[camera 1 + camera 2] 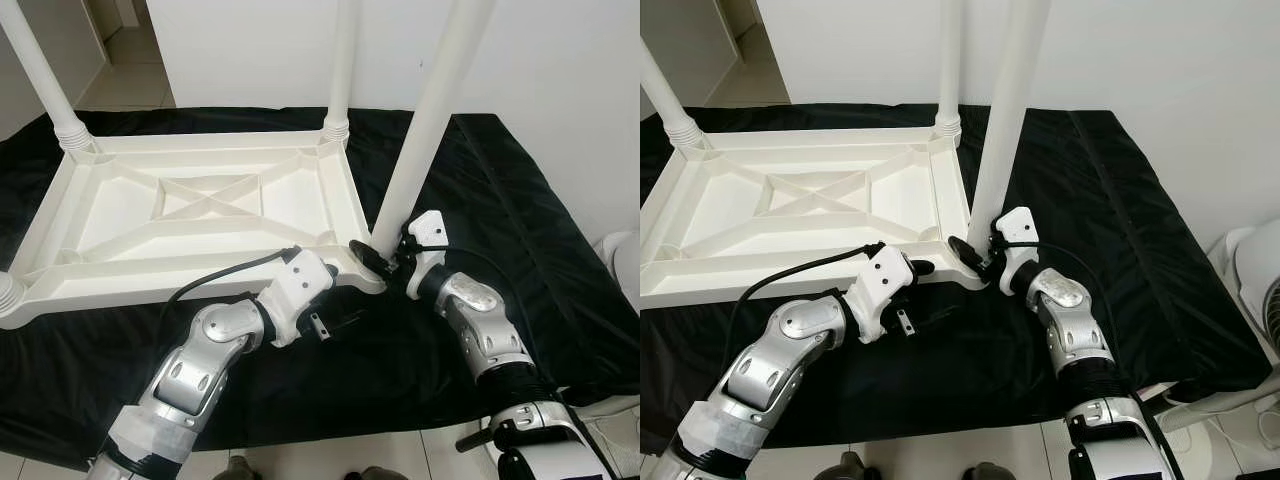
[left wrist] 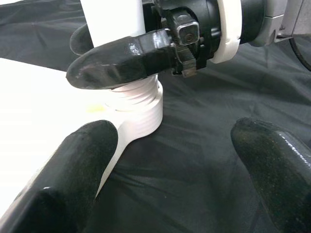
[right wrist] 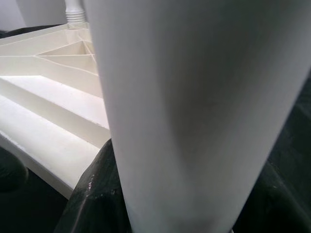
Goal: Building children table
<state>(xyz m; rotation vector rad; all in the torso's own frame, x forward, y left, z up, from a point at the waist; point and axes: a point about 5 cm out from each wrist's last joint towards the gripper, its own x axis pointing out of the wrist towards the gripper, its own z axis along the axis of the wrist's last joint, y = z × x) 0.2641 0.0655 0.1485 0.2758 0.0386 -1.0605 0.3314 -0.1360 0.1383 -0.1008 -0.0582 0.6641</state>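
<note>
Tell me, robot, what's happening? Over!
Right pincer shut on table leg at corner socket. Left pincer open beside it. Upturned tabletop on black cloth.

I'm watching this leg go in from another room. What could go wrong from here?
The white table leg leans rather than standing straight over its corner socket, so it may cross-thread or jam. The right tool grips it only near the base, leaving the long upper part free to swing or tip. The left tool is open beside the corner, not holding the upturned tabletop, which could slide on the black cloth.
</note>
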